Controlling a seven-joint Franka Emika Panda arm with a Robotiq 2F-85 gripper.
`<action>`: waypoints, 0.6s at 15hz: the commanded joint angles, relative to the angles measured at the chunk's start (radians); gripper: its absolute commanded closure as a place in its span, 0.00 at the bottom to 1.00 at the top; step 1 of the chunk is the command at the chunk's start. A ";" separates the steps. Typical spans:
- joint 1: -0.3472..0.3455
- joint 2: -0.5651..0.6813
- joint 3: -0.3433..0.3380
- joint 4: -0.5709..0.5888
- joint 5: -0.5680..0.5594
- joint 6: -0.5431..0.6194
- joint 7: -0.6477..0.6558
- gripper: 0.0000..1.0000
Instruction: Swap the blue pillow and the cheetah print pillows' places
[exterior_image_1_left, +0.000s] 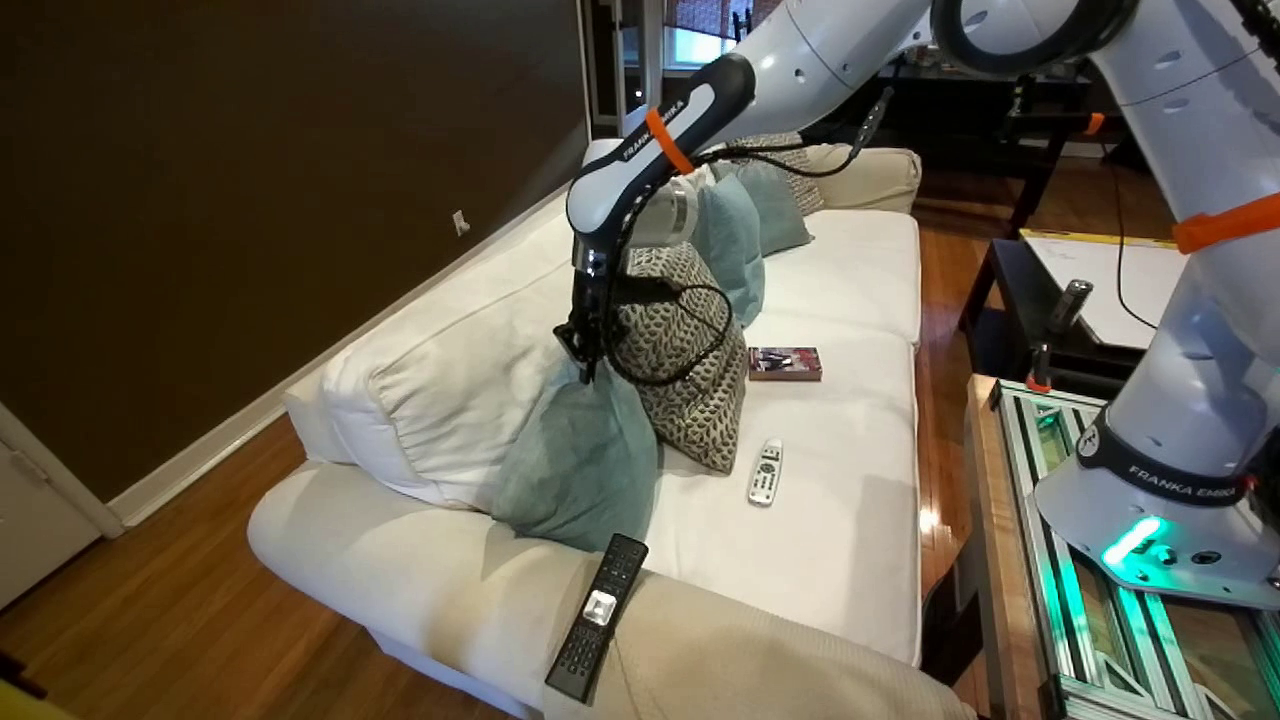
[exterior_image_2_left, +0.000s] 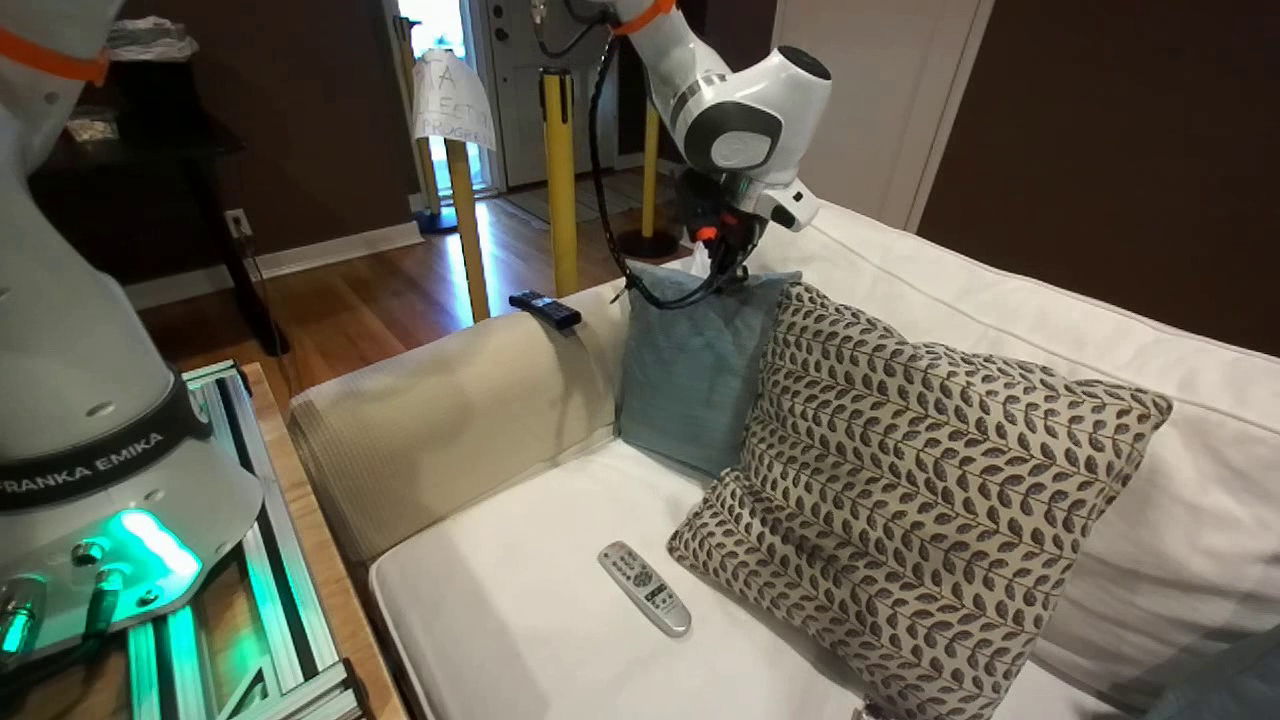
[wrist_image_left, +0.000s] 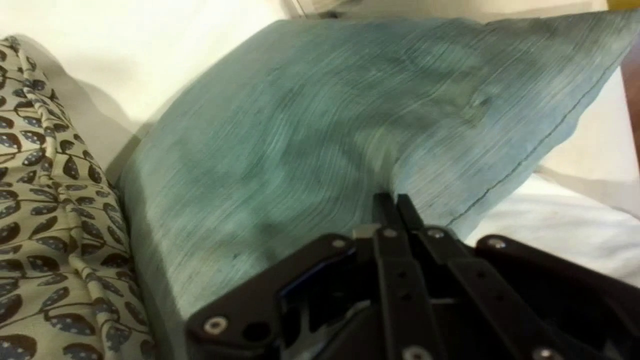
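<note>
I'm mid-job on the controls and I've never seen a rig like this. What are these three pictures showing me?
The machine is a single jointed white robot arm. Two pictures come from cameras standing outside it; the close-up comes from a camera on its wrist, looking past the claw. The arm reaches over a sofa. A silver remote and a book lie on it, and a black remote lies on its armrest. Next to that armrest is the blue pillow, with a printed pillow beside it. The claw is closed on a fold of the blue pillow.
</note>
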 joint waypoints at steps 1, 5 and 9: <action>-0.017 -0.134 0.002 -0.089 0.058 -0.105 -0.007 0.99; 0.007 -0.257 -0.038 -0.175 0.061 -0.148 0.064 0.99; 0.009 -0.357 -0.053 -0.237 0.064 -0.224 0.057 0.99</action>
